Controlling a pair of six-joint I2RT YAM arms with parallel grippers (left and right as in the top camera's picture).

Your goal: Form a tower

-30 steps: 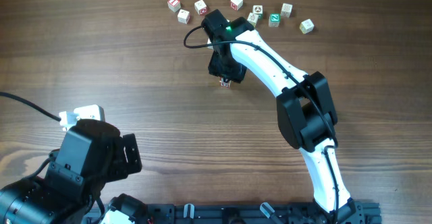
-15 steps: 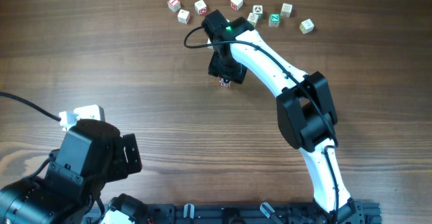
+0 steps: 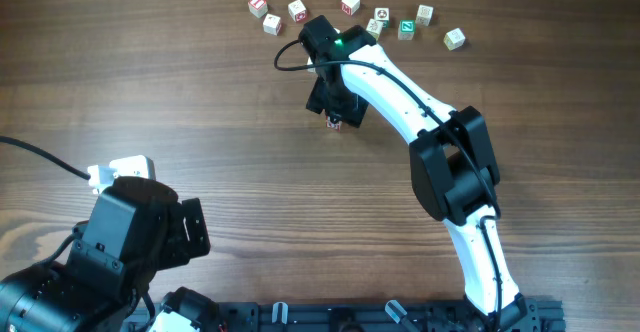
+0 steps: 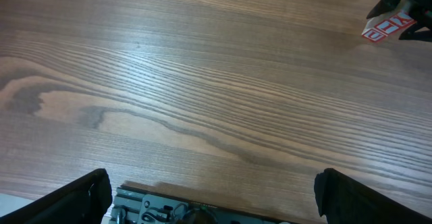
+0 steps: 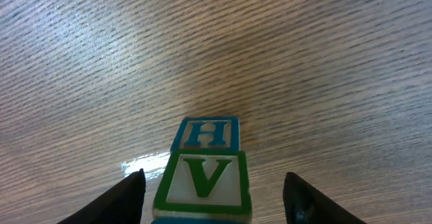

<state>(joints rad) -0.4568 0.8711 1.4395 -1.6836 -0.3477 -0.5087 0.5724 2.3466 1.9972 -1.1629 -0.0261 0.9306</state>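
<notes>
The tower (image 3: pixel 335 123), a narrow stack of small pale wooden cubes, stands on the wooden table (image 3: pixel 180 92) a little above the middle of the overhead view, mostly hidden beneath the right gripper (image 3: pixel 335 107). From the right wrist camera the tower (image 5: pixel 206 166) shows a green V face nearest the lens and a blue H face just beyond it, the two meeting edge to edge. How many cubes it counts cannot be told from here. The right gripper (image 5: pixel 212 177) straddles the stack with its jaws parted. Its dark fingers (image 5: pixel 131 197) sit on either side of the V cube, with bare wood showing in each gap, and touch nothing.

In the left wrist view the tower (image 4: pixel 388 27) appears far off in the top right corner, showing red printed marks on one face and partly masked by the black fingers above it.

The white right arm (image 3: pixel 400 87) reaches in from the lower right. A scattered row of loose cubes (image 3: pixel 297 10) lies along the table's far edge, just beyond the gripper.

The left arm (image 3: pixel 130 242) sits at the lower left, well apart from the stack. The left gripper (image 4: pixel 212 180) is spread wide over bare wood, holding nothing.
</notes>
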